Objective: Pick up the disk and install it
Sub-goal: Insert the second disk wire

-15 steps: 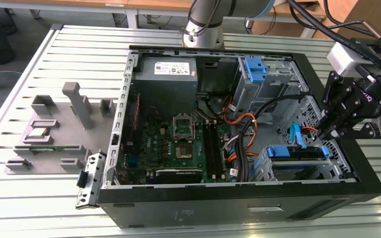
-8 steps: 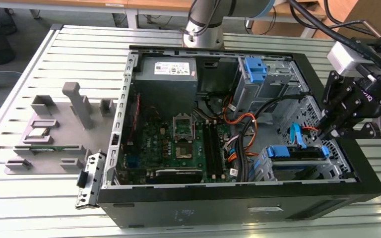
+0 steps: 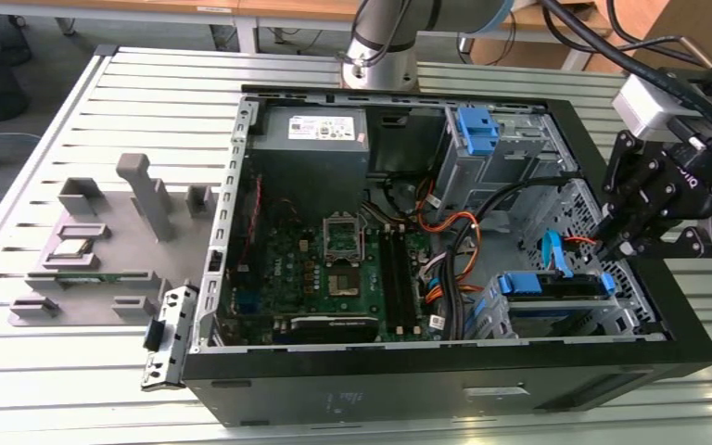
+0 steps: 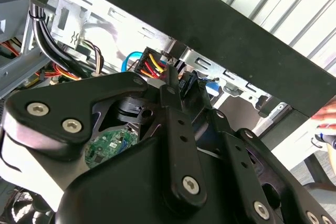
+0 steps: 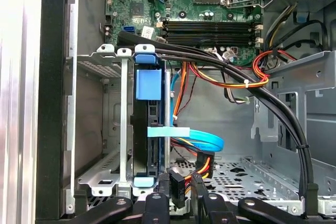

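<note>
The disk (image 3: 554, 286) sits in the lower drive cage at the front of the open computer case, near the exterior view's right. In the first wrist view the disk (image 5: 149, 145) stands on edge between the cage rails, its blue carrier tab (image 5: 147, 83) facing the motherboard. A light-blue data cable (image 5: 205, 141) loops off its side. My gripper (image 3: 626, 248) hangs just beyond the cage by the case wall. My gripper (image 5: 179, 192) has its fingers close on either side of a black power connector (image 5: 176, 187) with red and yellow wires. That connector (image 4: 152, 66) also appears past a fingertip (image 4: 170, 85).
A thick black cable bundle (image 5: 262, 98) crosses the case above the cage. The motherboard (image 3: 344, 260) lies mid-case, a grey power supply (image 3: 319, 130) at the back, a blue bracket (image 3: 477, 130) in the upper bay. Grey fixtures (image 3: 96, 241) stand on the slatted table. A hand (image 4: 325, 116) shows outside the case.
</note>
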You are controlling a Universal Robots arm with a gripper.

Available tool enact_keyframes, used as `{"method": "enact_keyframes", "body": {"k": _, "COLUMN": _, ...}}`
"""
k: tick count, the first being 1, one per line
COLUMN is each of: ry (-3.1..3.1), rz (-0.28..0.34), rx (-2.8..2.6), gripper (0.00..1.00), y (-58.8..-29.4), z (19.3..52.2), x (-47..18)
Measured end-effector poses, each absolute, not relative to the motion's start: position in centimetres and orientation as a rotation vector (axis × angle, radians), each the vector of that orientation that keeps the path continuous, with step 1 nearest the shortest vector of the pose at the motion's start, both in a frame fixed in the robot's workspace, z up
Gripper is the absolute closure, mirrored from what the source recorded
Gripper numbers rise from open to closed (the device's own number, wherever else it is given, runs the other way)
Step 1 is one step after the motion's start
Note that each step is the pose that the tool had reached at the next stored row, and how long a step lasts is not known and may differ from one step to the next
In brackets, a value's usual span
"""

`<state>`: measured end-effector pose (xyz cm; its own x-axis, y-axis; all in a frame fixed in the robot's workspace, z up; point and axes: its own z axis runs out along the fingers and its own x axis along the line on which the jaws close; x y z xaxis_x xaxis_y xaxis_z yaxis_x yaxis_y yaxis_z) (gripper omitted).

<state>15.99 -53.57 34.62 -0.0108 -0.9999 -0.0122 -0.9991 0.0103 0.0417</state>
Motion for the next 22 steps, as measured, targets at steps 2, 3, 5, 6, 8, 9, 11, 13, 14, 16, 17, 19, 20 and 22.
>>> {"method": "enact_keyframes", "body": {"k": 2, "ry": -2.218, "rz": -0.060, "rx": 2.195, "gripper": 0.69, "y": -53.57, "z": 34.62, "x": 15.99}}
{"method": "enact_keyframes", "body": {"k": 3, "ry": -2.218, "rz": -0.060, "rx": 2.195, "gripper": 0.69, "y": -53.57, "z": 34.62, "x": 15.99}}
{"method": "enact_keyframes", "body": {"k": 5, "ry": -2.219, "rz": -0.060, "rx": 2.194, "gripper": 0.69, "y": -53.57, "z": 34.62, "x": 15.99}}
{"method": "enact_keyframes", "body": {"k": 6, "ry": -2.219, "rz": -0.060, "rx": 2.194, "gripper": 0.69, "y": -53.57, "z": 34.62, "x": 15.99}}
{"method": "enact_keyframes", "body": {"k": 8, "ry": -2.219, "rz": -0.060, "rx": 2.194, "gripper": 0.77, "y": -53.57, "z": 34.62, "x": 15.99}}
{"method": "enact_keyframes", "body": {"k": 9, "ry": -2.219, "rz": -0.060, "rx": 2.194, "gripper": 0.77, "y": -53.57, "z": 34.62, "x": 15.99}}
{"method": "enact_keyframes", "body": {"k": 11, "ry": -2.219, "rz": -0.060, "rx": 2.194, "gripper": 0.84, "y": -53.57, "z": 34.62, "x": 15.99}}
{"method": "enact_keyframes", "body": {"k": 13, "ry": -2.219, "rz": -0.060, "rx": 2.194, "gripper": 0.84, "y": -53.57, "z": 34.62, "x": 15.99}}
{"method": "enact_keyframes", "body": {"k": 14, "ry": -2.219, "rz": -0.060, "rx": 2.194, "gripper": 0.84, "y": -53.57, "z": 34.62, "x": 15.99}}
{"method": "enact_keyframes", "body": {"k": 16, "ry": -2.220, "rz": -0.060, "rx": 2.193, "gripper": 0.84, "y": -53.57, "z": 34.62, "x": 15.99}}
{"method": "enact_keyframes", "body": {"k": 17, "ry": -2.221, "rz": -0.060, "rx": 2.192, "gripper": 0.84, "y": -53.57, "z": 34.62, "x": 15.99}}
{"method": "enact_keyframes", "body": {"k": 19, "ry": -2.221, "rz": -0.060, "rx": 2.192, "gripper": 0.84, "y": -53.57, "z": 34.62, "x": 15.99}}
{"method": "enact_keyframes", "body": {"k": 20, "ry": -2.221, "rz": -0.060, "rx": 2.192, "gripper": 0.84, "y": -53.57, "z": 34.62, "x": 15.99}}
{"method": "enact_keyframes", "body": {"k": 22, "ry": -2.221, "rz": -0.060, "rx": 2.192, "gripper": 0.84, "y": -53.57, "z": 34.62, "x": 15.99}}
